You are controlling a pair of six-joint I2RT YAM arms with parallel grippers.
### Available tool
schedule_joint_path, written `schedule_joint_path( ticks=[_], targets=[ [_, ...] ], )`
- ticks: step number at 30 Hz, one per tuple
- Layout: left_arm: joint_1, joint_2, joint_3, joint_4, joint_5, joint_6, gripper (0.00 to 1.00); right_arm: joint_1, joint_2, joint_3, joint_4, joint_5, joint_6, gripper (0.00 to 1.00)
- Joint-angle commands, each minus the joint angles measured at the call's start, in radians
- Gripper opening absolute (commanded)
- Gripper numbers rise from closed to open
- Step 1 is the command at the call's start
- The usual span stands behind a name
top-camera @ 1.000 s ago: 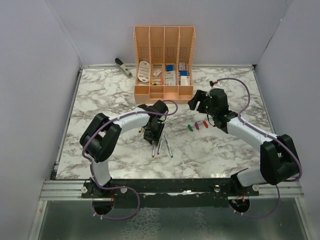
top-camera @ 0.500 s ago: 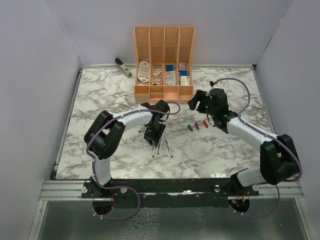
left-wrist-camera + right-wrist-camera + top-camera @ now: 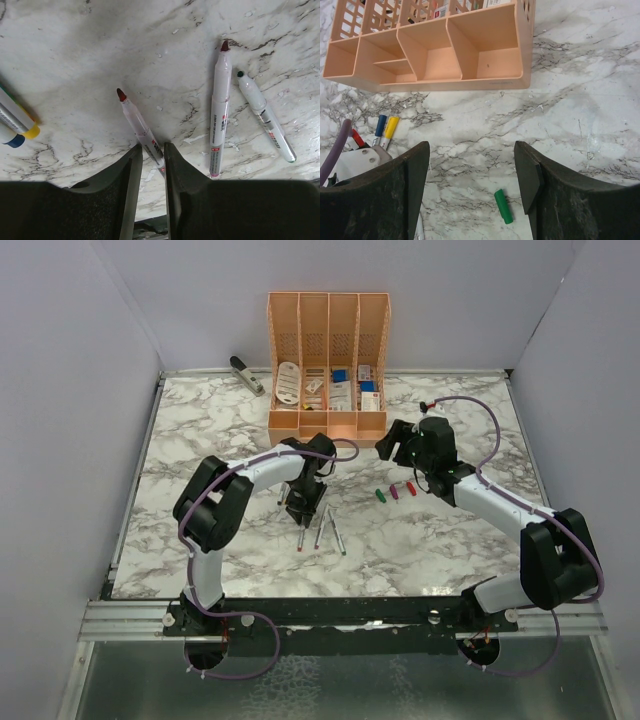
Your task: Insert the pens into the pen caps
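The left gripper (image 3: 152, 149) sits low over the tabletop (image 3: 75, 50), its jaws standing narrow on either side of the red-tipped pen (image 3: 139, 125), which lies flat with its tip pointing away. Whether the jaws clamp the barrel cannot be told. The hold would fall near the middle of the pen, yet on lifting the pen may pivot or slip free. The neighbouring pen (image 3: 220, 110) lies near on the right and may be knocked. The right gripper (image 3: 471, 147) hovers wide open and empty well behind the green cap (image 3: 503, 206); this stubby cap may roll if 1 finger touches first
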Motion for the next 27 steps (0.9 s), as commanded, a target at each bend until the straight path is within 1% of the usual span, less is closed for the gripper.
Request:
schedule_joint_path(
  ticks=[1,7,17,27],
  targets=[
    [0.01,0.055,-0.044,0.047,-0.053,0.047,0.28,-0.002,-0.013,0.001,-0.007,0.003,0.011,0.68],
    [0.01,0.053,-0.08,0.032,-0.032,0.056,0.28,-0.002,-0.008,0.0,-0.008,-0.001,0.02,0.68],
    [0.001,0.026,-0.153,0.028,0.047,0.036,0.28,-0.001,0.0,0.006,-0.012,-0.002,0.037,0.68],
    [-0.017,0.052,-0.149,0.03,0.069,0.037,0.3,-0.002,0.01,0.018,-0.013,0.0,0.043,0.69]
  ],
)
